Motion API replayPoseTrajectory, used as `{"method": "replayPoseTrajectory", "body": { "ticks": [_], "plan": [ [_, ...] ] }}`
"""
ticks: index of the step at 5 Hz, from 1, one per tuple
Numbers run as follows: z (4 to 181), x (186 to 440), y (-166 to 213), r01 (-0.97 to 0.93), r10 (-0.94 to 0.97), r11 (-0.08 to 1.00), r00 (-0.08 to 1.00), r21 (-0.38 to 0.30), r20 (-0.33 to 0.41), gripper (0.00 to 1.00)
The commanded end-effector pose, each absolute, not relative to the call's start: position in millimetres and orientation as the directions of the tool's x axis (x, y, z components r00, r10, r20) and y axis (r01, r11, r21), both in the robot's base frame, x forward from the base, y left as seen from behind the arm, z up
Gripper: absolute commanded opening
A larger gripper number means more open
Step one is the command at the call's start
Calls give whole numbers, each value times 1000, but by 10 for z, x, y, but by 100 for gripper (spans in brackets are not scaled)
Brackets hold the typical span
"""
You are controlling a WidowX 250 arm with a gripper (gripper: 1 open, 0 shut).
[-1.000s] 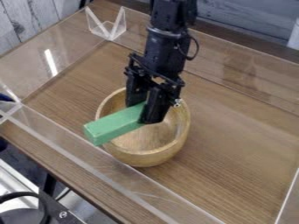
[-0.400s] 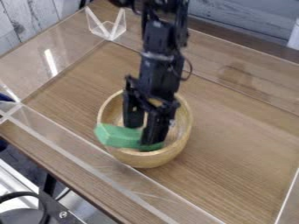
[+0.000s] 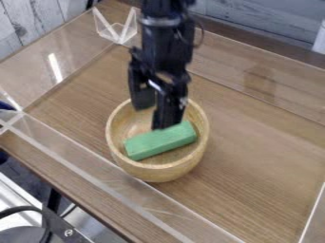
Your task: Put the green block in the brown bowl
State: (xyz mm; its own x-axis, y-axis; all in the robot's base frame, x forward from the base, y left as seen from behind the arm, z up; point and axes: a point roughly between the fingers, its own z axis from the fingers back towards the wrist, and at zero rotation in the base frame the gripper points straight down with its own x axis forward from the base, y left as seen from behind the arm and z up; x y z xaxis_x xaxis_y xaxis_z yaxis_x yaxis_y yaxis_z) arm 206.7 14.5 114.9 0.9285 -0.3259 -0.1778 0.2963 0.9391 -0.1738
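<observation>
The green block (image 3: 162, 141) lies flat inside the brown bowl (image 3: 129, 163), slanting from lower left to upper right across its bottom. My gripper (image 3: 155, 100) hangs just above the bowl's far rim, pointing steeply down. Its black fingers (image 3: 166, 106) stand apart with nothing between them, and they are clear of the block.
A clear plastic wall (image 3: 76, 157) runs along the near and left sides of the wooden table (image 3: 254, 142). A folded clear plastic piece (image 3: 117, 26) stands at the back left.
The gripper has let go of the green block, which now rests flat in the bowl. The fingers have spread and the hand has lifted up and away from the bowl.
</observation>
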Motion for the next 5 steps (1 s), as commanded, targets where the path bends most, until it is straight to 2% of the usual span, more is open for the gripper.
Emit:
{"method": "replayPoseTrajectory", "body": {
  "ticks": [1,3,5],
  "plan": [
    [1244,2052,90,313,-336,934,934,-172,-121,100],
    [1080,1943,92,292,-308,946,945,-140,-111,100],
    [837,1985,-32,360,-380,922,910,-141,-164,100]
  ]
}}
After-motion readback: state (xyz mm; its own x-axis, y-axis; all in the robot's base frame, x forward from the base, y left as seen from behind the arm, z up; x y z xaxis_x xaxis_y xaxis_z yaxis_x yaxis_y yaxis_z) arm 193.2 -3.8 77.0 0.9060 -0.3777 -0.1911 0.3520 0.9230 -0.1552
